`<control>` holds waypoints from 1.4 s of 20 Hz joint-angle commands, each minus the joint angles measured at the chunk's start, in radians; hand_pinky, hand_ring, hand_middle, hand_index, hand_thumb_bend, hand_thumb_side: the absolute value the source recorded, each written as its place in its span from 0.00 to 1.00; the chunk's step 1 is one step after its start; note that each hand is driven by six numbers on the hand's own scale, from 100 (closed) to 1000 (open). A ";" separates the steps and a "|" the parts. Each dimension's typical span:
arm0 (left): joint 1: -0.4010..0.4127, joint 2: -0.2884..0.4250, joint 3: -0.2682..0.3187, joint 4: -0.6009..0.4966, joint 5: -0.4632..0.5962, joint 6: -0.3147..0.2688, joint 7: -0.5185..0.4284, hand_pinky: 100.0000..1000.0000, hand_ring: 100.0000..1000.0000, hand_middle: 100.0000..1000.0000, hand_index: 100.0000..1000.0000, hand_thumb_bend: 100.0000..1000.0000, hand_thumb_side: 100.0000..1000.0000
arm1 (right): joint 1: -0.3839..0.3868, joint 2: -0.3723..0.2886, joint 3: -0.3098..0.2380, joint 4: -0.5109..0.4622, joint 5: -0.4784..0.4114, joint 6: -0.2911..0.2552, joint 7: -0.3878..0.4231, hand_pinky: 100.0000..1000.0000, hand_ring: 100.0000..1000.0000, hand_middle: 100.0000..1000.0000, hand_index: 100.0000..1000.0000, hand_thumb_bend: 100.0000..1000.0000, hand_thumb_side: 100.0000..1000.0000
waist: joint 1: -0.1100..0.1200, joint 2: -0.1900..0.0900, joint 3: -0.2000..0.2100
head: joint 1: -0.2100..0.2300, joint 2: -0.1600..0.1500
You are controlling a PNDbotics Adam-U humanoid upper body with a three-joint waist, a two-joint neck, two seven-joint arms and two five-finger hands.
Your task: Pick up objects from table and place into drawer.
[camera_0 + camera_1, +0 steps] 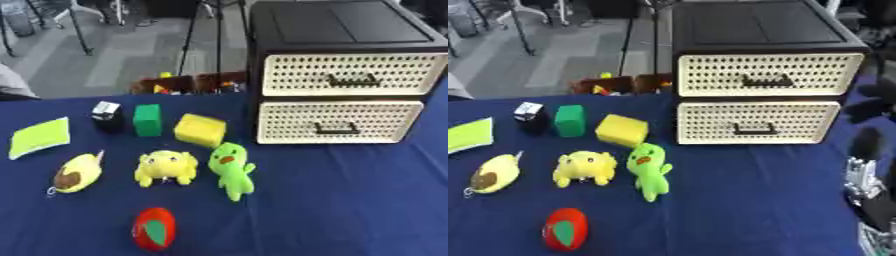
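I am keeping the toys [231,170] laid out at near left on the blue table [350,200], clear of the shut drawers [332,121] at far right, while my right hand [868,175] is moving at the right edge, fingers unreadable, left hand unseen.

Right hand [871,165] cut off at right edge, finger state unreadable. Lime sheet [467,135] clipped at left edge.

Two drawers, upper [350,75] and lower [337,122], sit in one cabinet [341,25]. Three plush toys: avocado [77,173], yellow creature [166,167], green creature [232,170]. One each: red ball [154,229], yellow sponge [200,130], green block [147,120], black box [107,116], lime cloth [39,136].
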 commanded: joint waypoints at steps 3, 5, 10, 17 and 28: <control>-0.004 0.019 -0.003 -0.013 0.001 0.000 -0.004 0.45 0.71 0.72 0.90 0.22 0.83 | 0.035 -0.181 -0.005 -0.021 0.102 0.140 0.154 0.00 0.16 0.21 0.84 0.00 0.44 | -0.007 -0.024 0.001 | -0.010 -0.001; -0.003 0.020 -0.005 -0.013 0.003 0.000 -0.006 0.45 0.71 0.72 0.90 0.22 0.83 | 0.048 -0.222 -0.002 -0.021 0.103 0.178 0.206 0.00 0.05 0.11 0.82 0.00 0.34 | -0.009 -0.024 0.003 | -0.012 -0.003; -0.002 0.022 -0.008 -0.013 0.008 0.001 -0.010 0.45 0.71 0.72 0.90 0.21 0.83 | 0.065 -0.301 0.005 -0.021 0.099 0.235 0.353 0.00 0.00 0.05 0.81 0.00 0.27 | -0.010 -0.025 0.008 | -0.018 -0.003; 0.000 0.023 -0.013 -0.013 0.013 0.002 -0.016 0.44 0.71 0.72 0.90 0.20 0.83 | 0.077 -0.405 0.026 -0.021 0.000 0.258 0.638 0.00 0.01 0.05 0.84 0.00 0.29 | -0.011 -0.027 0.012 | -0.031 0.004; 0.005 0.022 -0.026 -0.013 0.028 0.008 -0.031 0.44 0.71 0.72 0.91 0.16 0.81 | -0.006 -0.490 0.051 -0.021 -0.040 0.437 0.876 0.00 0.10 0.05 0.81 0.00 0.23 | -0.012 -0.032 0.029 | -0.052 0.006</control>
